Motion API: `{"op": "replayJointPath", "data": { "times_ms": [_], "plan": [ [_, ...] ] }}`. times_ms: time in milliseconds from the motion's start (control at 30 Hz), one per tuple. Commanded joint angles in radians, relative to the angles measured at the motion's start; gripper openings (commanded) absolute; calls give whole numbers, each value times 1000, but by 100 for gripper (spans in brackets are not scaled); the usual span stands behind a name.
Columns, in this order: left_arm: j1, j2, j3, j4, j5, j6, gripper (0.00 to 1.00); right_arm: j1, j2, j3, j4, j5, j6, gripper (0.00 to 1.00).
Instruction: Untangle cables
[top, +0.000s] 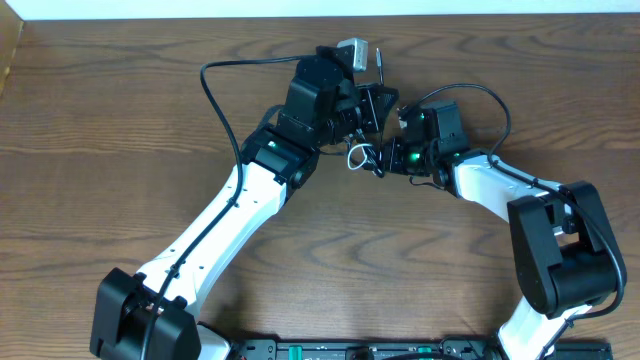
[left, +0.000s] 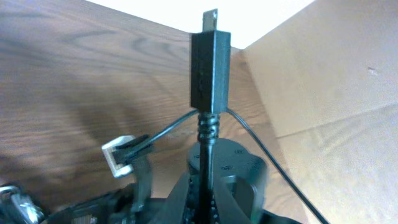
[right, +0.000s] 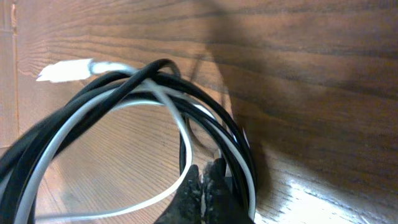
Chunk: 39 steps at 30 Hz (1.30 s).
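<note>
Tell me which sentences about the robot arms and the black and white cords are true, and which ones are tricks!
1. The thin black flexible cord and the thin white flexible cord are looped together. True.
2. The table is made of shiny glass. False: it is brown wood.
3. The left gripper is shut on a black rectangular plug with a metal prong on top. True.
4. The right gripper is wide open and holds nothing. False: it is shut, beside the looped cords.
5. The white cord ends in a red plug. False: its small plug end is white.
</note>
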Motion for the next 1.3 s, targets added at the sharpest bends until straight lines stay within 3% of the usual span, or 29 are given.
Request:
{"op": "replayJointPath", "data": {
  "times_ms": [0, 33, 200, 367, 500, 800, 933, 1033, 1167, 1267],
  "plan": [
    [5, -3, 2, -48, -102, -10, 7, -10, 2, 6, -1, -13, -28, 16],
    [5, -3, 2, -70, -125, -10, 7, -23, -11, 6, -5, -21, -53, 27],
    [5, 2, 2, -115, -201, -10, 8, -96, -119, 7, -83, -79, -198, 59],
    [5, 26, 2, -82, -203, -10, 7, -80, -228, 7, -174, -232, -483, 60],
    [5, 29, 2, -69, -203, -10, 7, -26, -231, 6, -257, -236, -612, 60],
    [34, 29, 2, -65, -201, -14, 7, 60, -231, 6, -310, -54, -644, 61],
    [34, 29, 2, -65, -198, -18, 7, 89, -230, 4, -301, 48, -644, 72],
    [34, 29, 2, -65, -198, -18, 8, 113, -205, 4, -242, 121, -644, 73],
    [34, 29, 2, -66, -196, -18, 7, 132, -153, 4, -172, 121, -639, 64],
    [34, 29, 2, -66, -191, -18, 7, 135, -116, 5, -130, 127, -602, 43]
  ]
}}
